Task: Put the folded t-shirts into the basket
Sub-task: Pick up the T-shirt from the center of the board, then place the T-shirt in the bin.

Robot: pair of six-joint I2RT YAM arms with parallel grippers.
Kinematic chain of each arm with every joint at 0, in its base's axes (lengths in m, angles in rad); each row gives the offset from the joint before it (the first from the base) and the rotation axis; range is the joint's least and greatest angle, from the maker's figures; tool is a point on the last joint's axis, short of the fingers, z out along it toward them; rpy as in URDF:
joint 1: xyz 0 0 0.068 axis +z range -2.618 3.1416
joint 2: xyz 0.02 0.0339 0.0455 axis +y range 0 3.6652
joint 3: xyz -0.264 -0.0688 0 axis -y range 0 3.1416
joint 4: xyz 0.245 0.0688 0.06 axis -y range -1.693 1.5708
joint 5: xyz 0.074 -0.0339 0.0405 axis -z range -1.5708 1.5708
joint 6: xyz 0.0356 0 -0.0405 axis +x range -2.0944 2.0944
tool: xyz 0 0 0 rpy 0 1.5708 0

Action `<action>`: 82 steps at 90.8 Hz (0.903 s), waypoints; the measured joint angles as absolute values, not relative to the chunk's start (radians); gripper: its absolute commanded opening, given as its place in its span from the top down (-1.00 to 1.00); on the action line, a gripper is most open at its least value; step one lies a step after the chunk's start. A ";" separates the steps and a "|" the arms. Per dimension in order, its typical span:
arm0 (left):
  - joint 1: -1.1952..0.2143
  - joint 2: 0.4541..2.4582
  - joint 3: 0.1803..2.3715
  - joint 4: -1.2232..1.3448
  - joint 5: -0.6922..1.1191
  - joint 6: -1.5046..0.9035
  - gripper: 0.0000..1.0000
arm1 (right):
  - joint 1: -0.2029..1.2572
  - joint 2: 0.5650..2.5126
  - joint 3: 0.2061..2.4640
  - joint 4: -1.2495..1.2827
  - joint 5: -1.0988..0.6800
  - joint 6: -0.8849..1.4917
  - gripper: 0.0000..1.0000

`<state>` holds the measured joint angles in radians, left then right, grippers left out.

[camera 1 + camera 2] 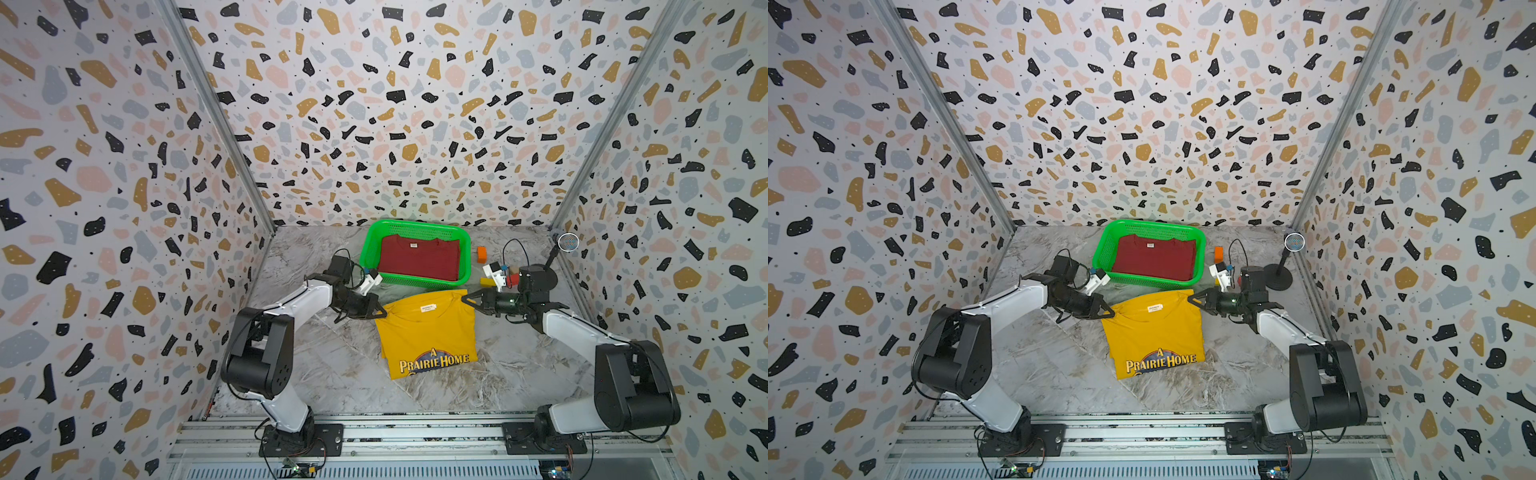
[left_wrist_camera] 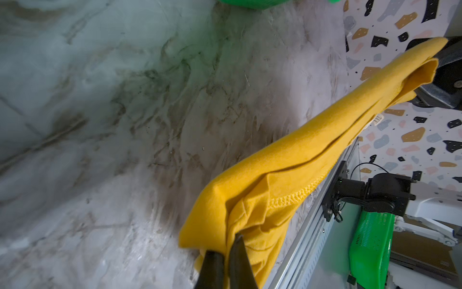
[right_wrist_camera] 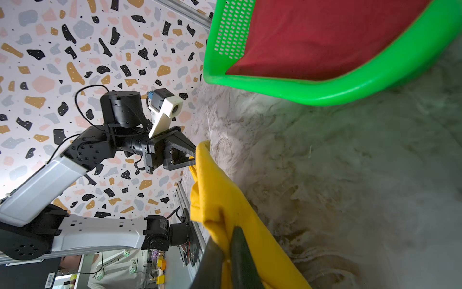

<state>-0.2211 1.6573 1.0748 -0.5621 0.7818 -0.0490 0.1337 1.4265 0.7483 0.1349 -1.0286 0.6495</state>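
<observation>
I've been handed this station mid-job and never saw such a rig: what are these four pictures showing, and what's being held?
Two white-and-black robot arms stand on a rail at the near edge of a marbled table. The two wide pictures come from one camera head high above; the other two come from cameras on the arms' wrists. The left gripper and right gripper are each shut on a collar-end corner of the yellow t-shirt, stretching that edge between them. The green basket behind it already holds the dark red t-shirt. Small coloured blocks lie beside the basket.
</observation>
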 measured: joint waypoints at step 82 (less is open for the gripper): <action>-0.142 1.840 1.733 -0.583 0.715 0.079 1.00 | 0.159 1.829 1.386 0.303 -0.892 0.837 1.00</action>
